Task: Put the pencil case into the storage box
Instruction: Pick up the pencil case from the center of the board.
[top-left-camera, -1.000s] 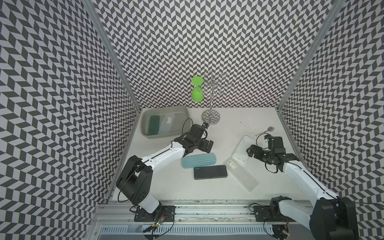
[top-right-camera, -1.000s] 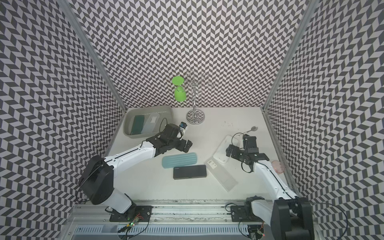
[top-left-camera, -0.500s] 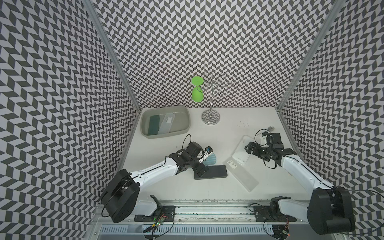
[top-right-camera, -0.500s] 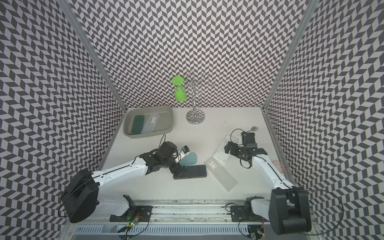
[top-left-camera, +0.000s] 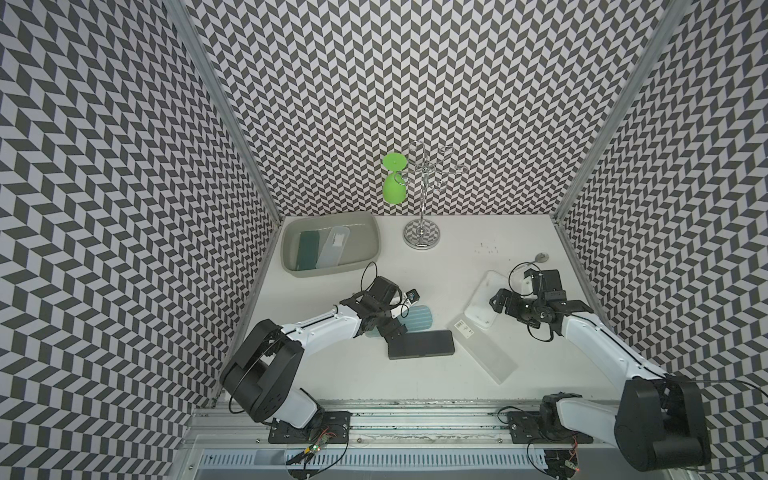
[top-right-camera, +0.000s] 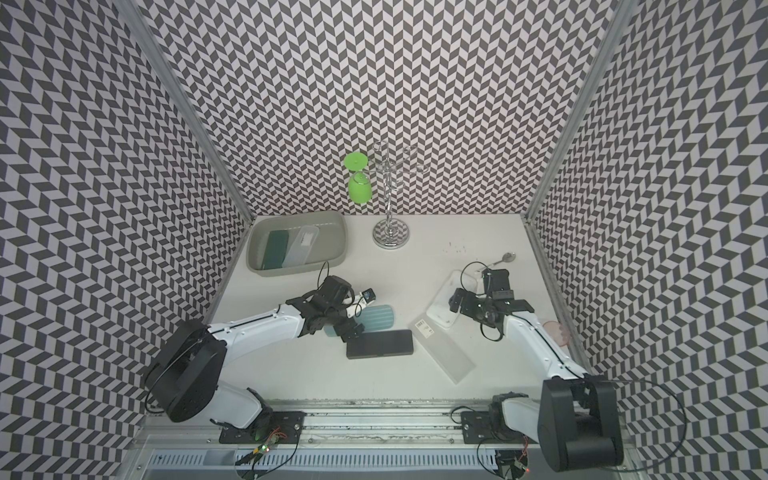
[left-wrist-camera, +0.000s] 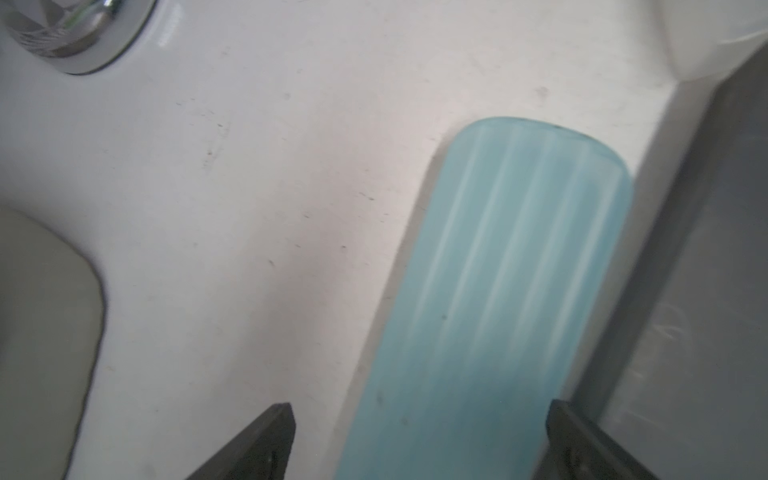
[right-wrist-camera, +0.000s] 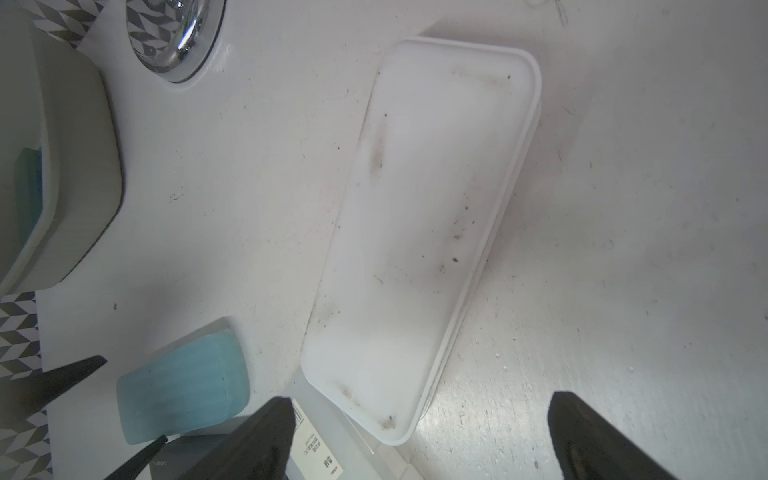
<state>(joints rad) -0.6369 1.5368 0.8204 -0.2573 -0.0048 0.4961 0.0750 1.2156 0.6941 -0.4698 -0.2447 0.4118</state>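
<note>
On table: four pencil cases | inside storage box: two more

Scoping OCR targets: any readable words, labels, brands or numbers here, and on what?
No text reads cleanly.
Barcode label on the loose clear case: barcode and printed characters, too blurred to quote.
Black case: faint pale print at one edge, too small.
White label on the frosted case in the storage box: too small.
</note>
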